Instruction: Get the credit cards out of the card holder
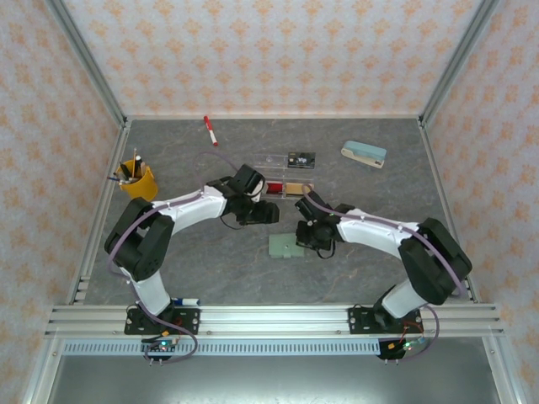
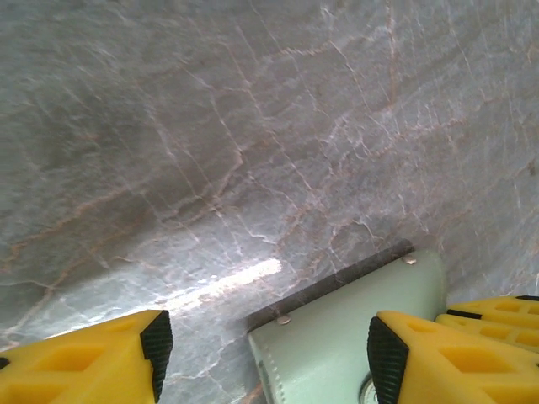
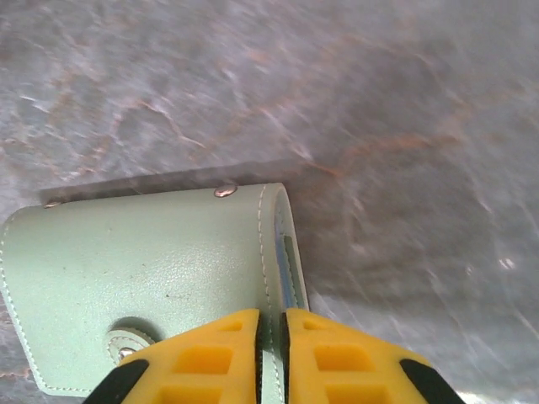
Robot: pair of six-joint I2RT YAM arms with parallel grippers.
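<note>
Right claw (image 3: 270, 321) seemingly on wallet (image 3: 152, 261) edge

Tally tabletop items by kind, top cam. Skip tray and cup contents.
card holder: 1
stapler: 1
clear tray: 1
yellow cup: 1
red marker: 1
white-and-blue pen-like item by the left arm's base: 1
Total: 6

Flat folding leather-look card holder (image 3: 152, 269): pale green-grey, lighter stitching, silvery studs. Stone-look table top (image 2: 253, 126): grey, marbled with pinkish-white veins. Wall panels (image 1: 269, 50): cream, repeating orange floral motif. Thin rectangular red card (image 1: 274, 187) and tan card (image 1: 294, 188): colours seemingly plain, view distant.
</note>
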